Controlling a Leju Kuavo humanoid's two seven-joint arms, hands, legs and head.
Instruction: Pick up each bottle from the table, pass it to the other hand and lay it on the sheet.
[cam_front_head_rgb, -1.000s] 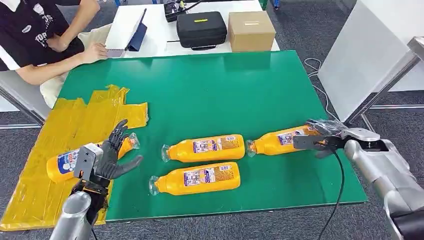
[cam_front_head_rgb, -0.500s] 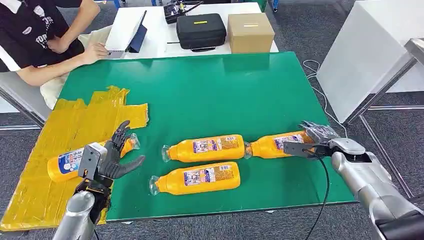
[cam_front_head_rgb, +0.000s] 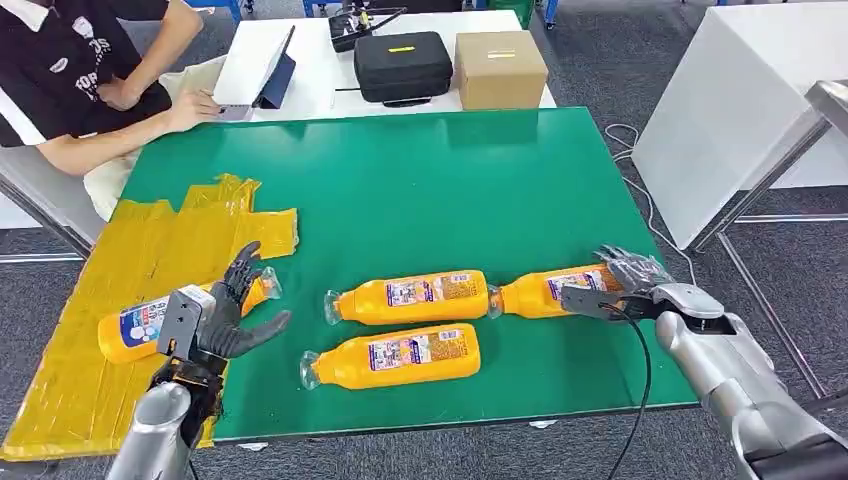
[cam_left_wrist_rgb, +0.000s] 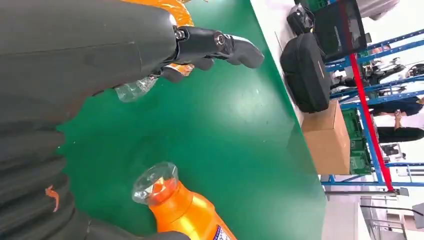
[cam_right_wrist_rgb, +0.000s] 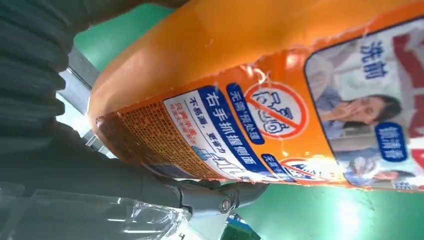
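Bottle (cam_front_head_rgb: 548, 291) between right hand's (cam_front_head_rgb: 628, 285) fingers (cam_front_head_rgb: 585, 299)

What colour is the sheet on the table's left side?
Yellow sheet, crinkled; clearest in the head view.

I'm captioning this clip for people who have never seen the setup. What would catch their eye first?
Four orange bottles lie on their sides: three on the green table, one on the crinkled yellow sheet at its left edge. The right hand is open around the base end of the rightmost bottle, while the left hand hovers open above the sheet's near edge.
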